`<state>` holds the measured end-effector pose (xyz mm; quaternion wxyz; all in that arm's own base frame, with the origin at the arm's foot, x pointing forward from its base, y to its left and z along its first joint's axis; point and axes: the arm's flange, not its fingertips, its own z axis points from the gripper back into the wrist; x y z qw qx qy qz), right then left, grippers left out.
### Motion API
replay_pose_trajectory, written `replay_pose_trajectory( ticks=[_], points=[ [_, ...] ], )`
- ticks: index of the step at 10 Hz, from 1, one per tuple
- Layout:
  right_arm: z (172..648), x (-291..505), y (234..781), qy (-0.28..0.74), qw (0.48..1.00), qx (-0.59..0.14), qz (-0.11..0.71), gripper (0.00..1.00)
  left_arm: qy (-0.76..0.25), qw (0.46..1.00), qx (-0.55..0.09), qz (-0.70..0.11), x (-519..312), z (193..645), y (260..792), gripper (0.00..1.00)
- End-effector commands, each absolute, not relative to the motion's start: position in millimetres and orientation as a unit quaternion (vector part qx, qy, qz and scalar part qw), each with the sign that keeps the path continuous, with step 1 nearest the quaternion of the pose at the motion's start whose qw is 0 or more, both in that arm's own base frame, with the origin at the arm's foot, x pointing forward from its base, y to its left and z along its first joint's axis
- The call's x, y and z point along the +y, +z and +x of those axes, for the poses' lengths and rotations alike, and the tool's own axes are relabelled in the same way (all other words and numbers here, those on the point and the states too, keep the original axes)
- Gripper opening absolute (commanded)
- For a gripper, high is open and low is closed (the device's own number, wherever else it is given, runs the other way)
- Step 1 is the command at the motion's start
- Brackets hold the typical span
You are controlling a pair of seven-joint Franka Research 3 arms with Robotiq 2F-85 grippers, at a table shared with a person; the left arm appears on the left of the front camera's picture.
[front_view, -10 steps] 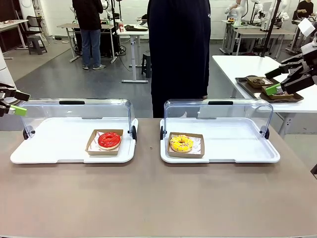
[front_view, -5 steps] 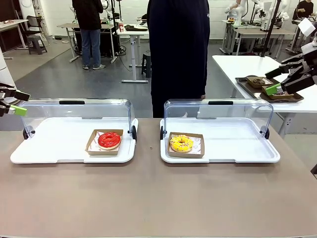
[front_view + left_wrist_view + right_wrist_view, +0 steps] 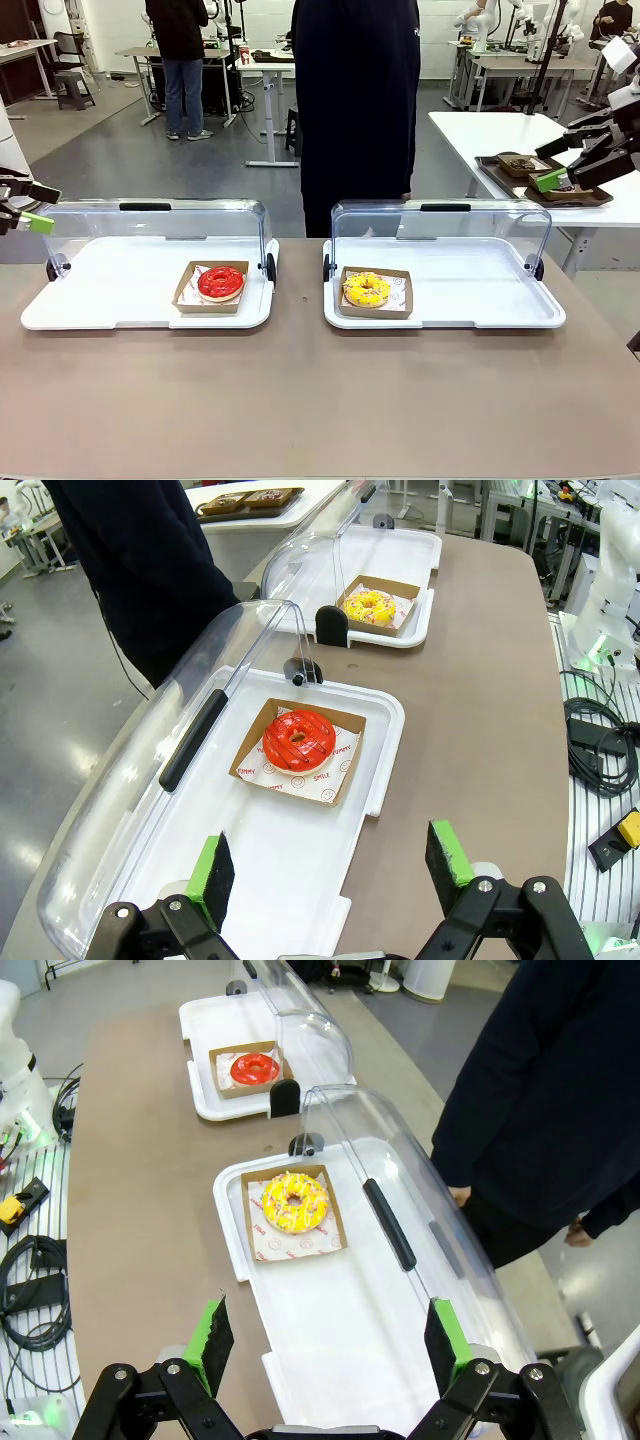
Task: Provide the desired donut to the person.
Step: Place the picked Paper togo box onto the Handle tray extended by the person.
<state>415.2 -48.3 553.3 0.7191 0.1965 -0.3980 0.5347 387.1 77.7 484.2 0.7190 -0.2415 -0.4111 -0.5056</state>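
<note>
A red-glazed donut (image 3: 221, 282) (image 3: 299, 741) (image 3: 253, 1067) lies in a cardboard box on the left white tray (image 3: 110, 295). On the right white tray (image 3: 480, 300), another box holds a yellow sprinkled donut (image 3: 366, 289) (image 3: 294, 1203) (image 3: 368, 605). The person (image 3: 358, 100) in a black top stands at the far side, between the trays. My left gripper (image 3: 22, 205) (image 3: 332, 868) hangs open at the table's left edge, above the left tray's end. High at the right, my right gripper (image 3: 575, 160) (image 3: 325, 1335) is open too, with nothing in it.
Both trays have clear hinged lids (image 3: 150, 225) (image 3: 440, 225) standing open at the back. A side table (image 3: 520, 140) at the right carries dark trays with more donuts. Cables (image 3: 30, 1270) lie off the table's near side. The brown table (image 3: 320, 400) front is bare.
The person has shifted slightly to the left. Both arms have stayed still.
</note>
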Motion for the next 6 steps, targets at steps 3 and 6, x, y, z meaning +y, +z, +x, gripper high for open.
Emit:
replay_pose_trajectory(
  ticks=[3, 6],
  points=[
    [414.8, -48.8, 552.4, 0.535, 0.717, -0.399, 0.201, 1.0, -0.505, 0.717, -0.413, -0.244, 77.9, 386.4, 484.0, 1.0],
    [414.8, -48.8, 552.4, 0.535, 0.717, -0.399, 0.201, 1.0, -0.505, 0.717, -0.413, -0.244, 77.9, 386.4, 484.0, 1.0]
  ],
)
